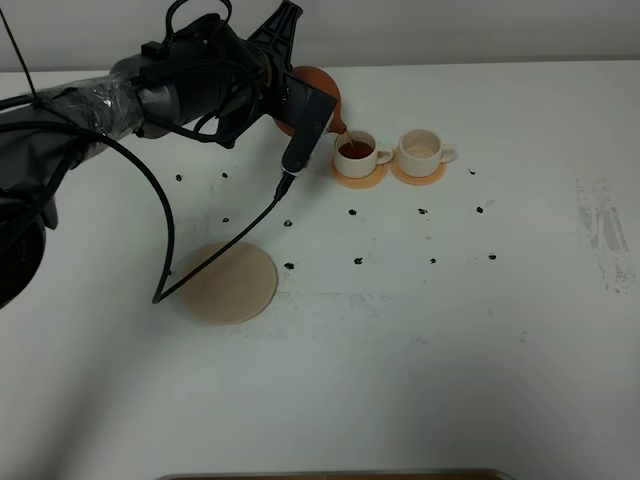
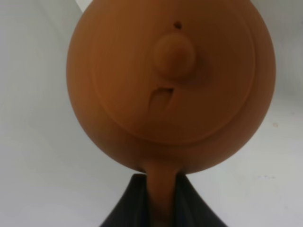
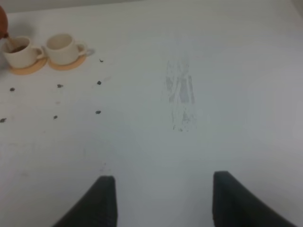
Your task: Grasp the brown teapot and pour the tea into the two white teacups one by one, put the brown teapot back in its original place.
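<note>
A white table (image 1: 450, 380) dotted with small black marks (image 1: 358, 261) — a grey scuff (image 1: 603, 230) near its right side

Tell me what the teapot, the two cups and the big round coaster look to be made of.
Brown teapot: likely unglazed clay; matte, even reddish-brown, no shine.
Two white teacups: probably glazed ceramic; smooth, cream-white, fairly thick walls.
Beige coaster: unclear, perhaps wood or cork; flat, dull and pale, with no grain visible from here.

White tabletop (image 1: 450, 350), small black marks (image 1: 359, 261), grey scuff (image 1: 603, 235), perhaps pale wall (image 1: 450, 30) behind
</note>
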